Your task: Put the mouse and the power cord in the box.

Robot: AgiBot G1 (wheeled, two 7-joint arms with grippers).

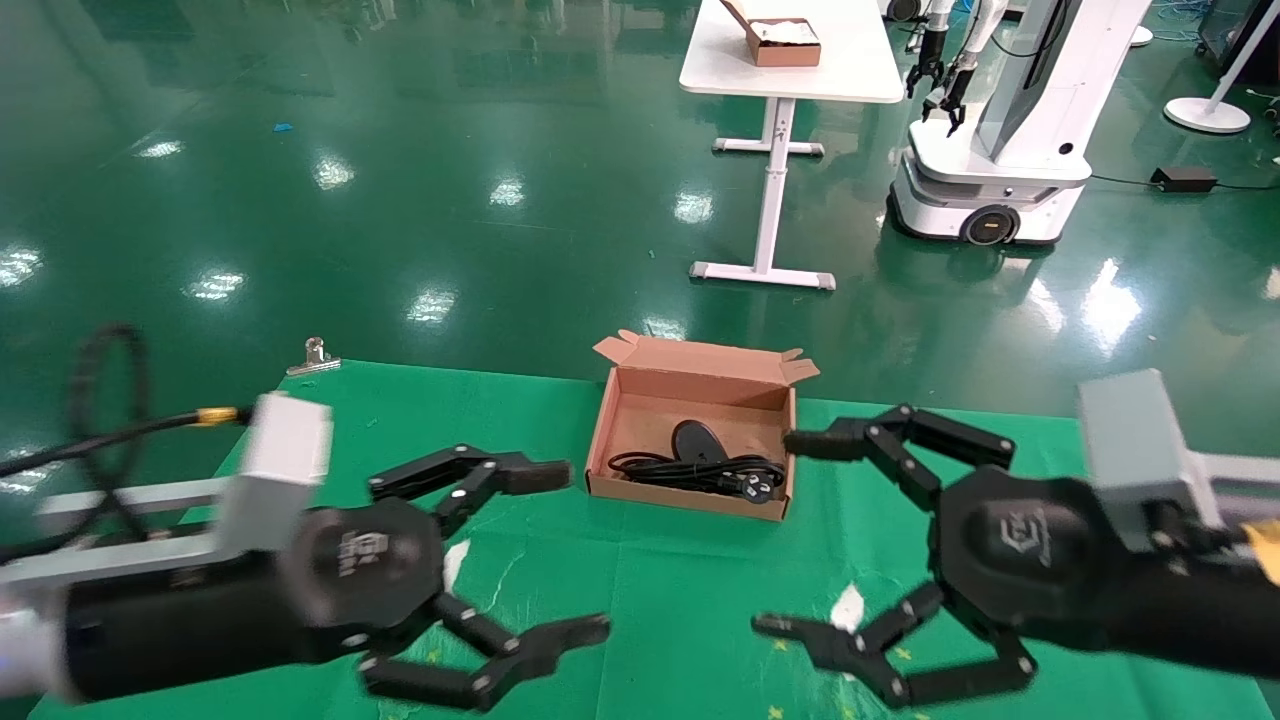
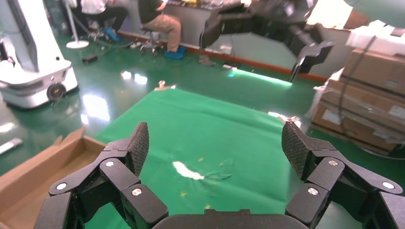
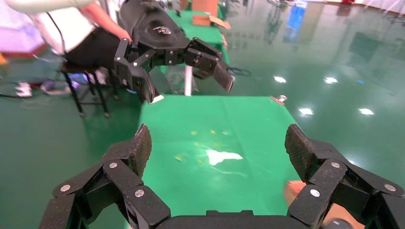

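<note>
The box (image 1: 680, 497) stands open on the green cloth at the middle back, lid flap up. Inside it lie the black oval mouse (image 1: 700, 438) and the coiled power cord (image 1: 705, 473), its pronged plug toward the box's right end. My left gripper (image 1: 585, 550) hovers open just left of the box, holding nothing; the left wrist view has it (image 2: 216, 140) over bare cloth with the box wall (image 2: 43, 167) at the side. My right gripper (image 1: 775, 533) hovers open just right of the box, also without a load (image 3: 218, 140). A corner of the box (image 3: 292, 190) shows by one right finger.
The green cloth (image 1: 640, 610) has two white torn spots (image 1: 455, 560) (image 1: 848, 605). A binder clip (image 1: 315, 355) sits at the back left edge. Beyond stand a white table (image 1: 860, 70) with a reddish-brown box (image 1: 785, 45) and another robot (image 1: 1000, 150). Stacked cartons (image 2: 372, 86) are off to the right.
</note>
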